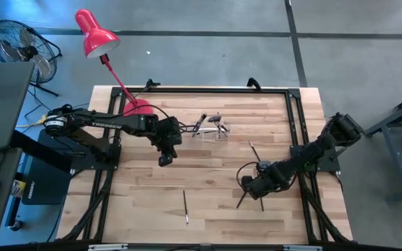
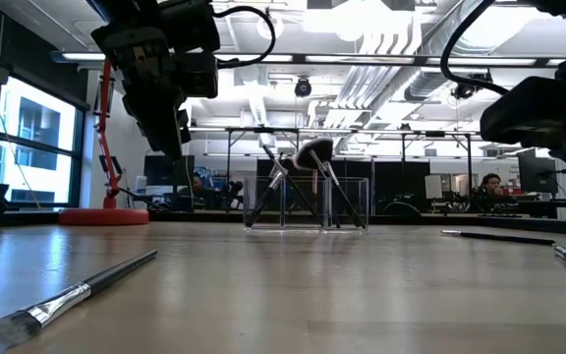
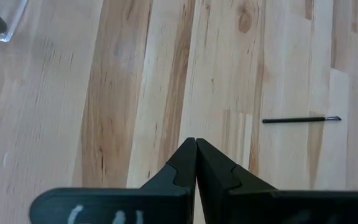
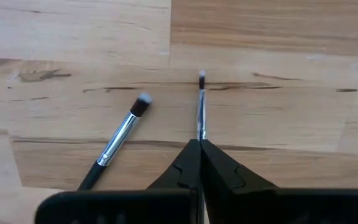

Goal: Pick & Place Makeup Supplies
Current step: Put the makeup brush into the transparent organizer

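My right gripper (image 4: 199,144) is shut on a thin silvery brush (image 4: 201,106) with a pale tip, low over the table's right half (image 1: 258,185). A second brush (image 4: 118,142) with a dark handle lies flat on the wood beside it. My left gripper (image 3: 196,144) hangs shut and bare above the table's middle left (image 1: 166,157). More makeup supplies stand leaning in the clear holder (image 1: 211,127) (image 2: 308,202). One brush (image 1: 185,207) (image 2: 67,295) lies near the front edge, and another (image 1: 254,151) lies right of the middle. My right gripper pinches the thin brush between its two fingertips (image 4: 188,163), on the shaft just behind the silvery ferrule (image 4: 200,132). The fingers come from above, pointing down, and lie across the brush. The head end juts out level past them; whether it is clear of the wood I cannot tell.
A red desk lamp (image 1: 96,33) stands on its base (image 1: 137,108) at the table's far left corner. A dark thin liner (image 3: 300,119) lies on the boards ahead of my left gripper. Bare wood lies between the two arms.
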